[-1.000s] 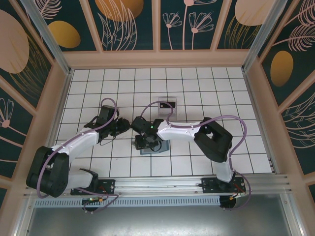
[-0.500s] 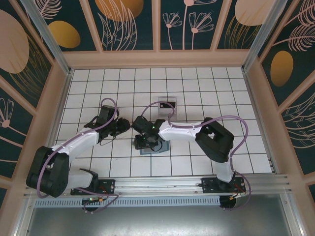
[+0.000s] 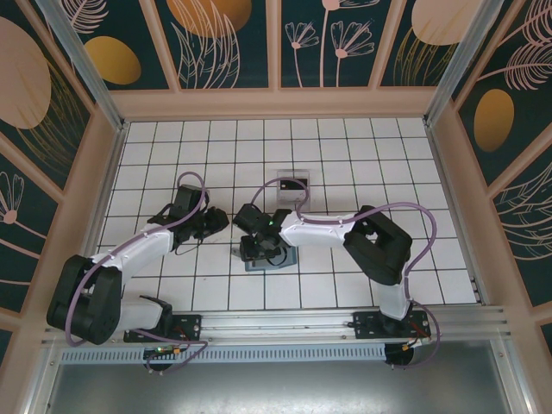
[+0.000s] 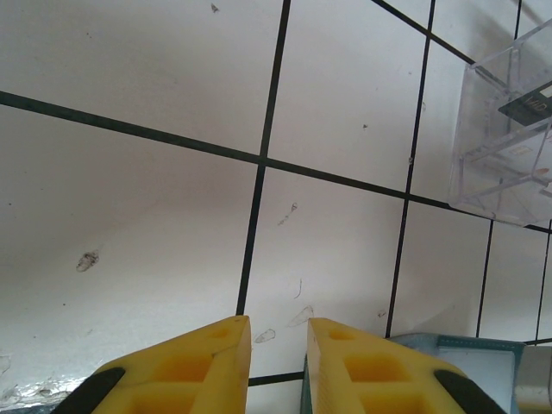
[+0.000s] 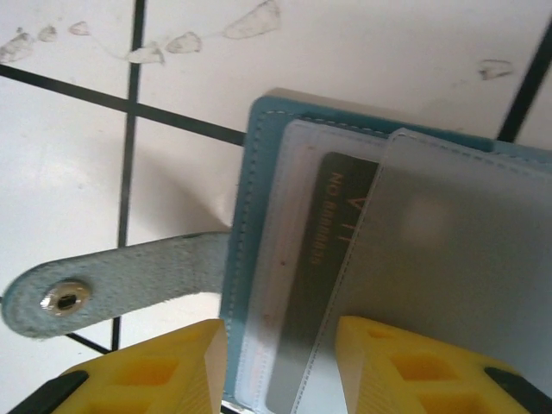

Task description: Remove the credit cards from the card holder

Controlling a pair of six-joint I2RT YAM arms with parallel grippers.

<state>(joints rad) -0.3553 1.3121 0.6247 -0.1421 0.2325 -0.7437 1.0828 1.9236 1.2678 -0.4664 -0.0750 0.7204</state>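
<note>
The teal card holder lies open on the white tiles, its strap tab with a metal snap sticking out to the left. A dark credit card with light lettering sits inside, under clear sleeves. My right gripper hovers open over the holder's near edge, one yellow finger on each side of the dark card. From above, it covers most of the card holder. My left gripper hangs just left of it, jaws narrowly open over bare tile, with the holder's corner beside its right finger.
A clear plastic tray stands about two tiles behind the card holder with a dark card in it; its wall is at the right edge of the left wrist view. Wooden walls frame the tiled floor.
The right wrist has shifted slightly to the right over the card holder. The left arm has stayed still.
</note>
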